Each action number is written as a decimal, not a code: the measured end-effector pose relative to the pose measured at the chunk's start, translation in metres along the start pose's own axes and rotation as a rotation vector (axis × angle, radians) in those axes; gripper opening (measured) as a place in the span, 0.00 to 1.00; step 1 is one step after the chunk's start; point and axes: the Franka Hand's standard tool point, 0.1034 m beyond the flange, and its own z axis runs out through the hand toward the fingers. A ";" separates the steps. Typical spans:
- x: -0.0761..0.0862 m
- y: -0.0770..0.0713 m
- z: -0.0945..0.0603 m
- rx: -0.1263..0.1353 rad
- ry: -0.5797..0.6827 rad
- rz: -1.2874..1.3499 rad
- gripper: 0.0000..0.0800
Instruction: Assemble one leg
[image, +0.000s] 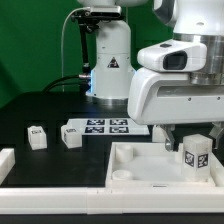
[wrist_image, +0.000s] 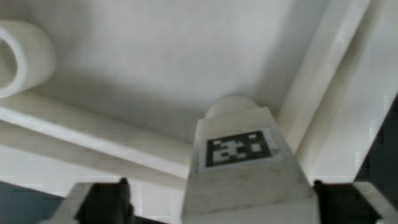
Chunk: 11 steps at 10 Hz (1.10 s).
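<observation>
A small white leg (image: 193, 153) with a black-and-white tag stands upright at the exterior view's right, over the large white tray-like tabletop (image: 135, 172). My gripper (image: 192, 148) straddles this leg from above with its jaws apart. In the wrist view the leg (wrist_image: 240, 150) rises between the two dark fingers (wrist_image: 103, 203). A gap shows on one side and the other finger lies close against the leg. The tabletop's floor (wrist_image: 143, 85) and a round corner hole (wrist_image: 15, 55) lie beyond it. Two more tagged legs (image: 38, 137) (image: 70, 135) stand on the dark table.
The marker board (image: 100, 127) lies flat behind the two loose legs. A white part (image: 8, 163) sits at the exterior view's left edge. The robot's base (image: 110, 60) stands at the back. The tabletop's raised rim (image: 118, 152) surrounds the leg.
</observation>
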 end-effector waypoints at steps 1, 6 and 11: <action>0.000 0.000 0.000 0.000 0.000 0.000 0.55; 0.000 0.000 0.000 0.000 -0.001 0.056 0.36; 0.001 -0.005 -0.001 0.001 0.003 0.704 0.36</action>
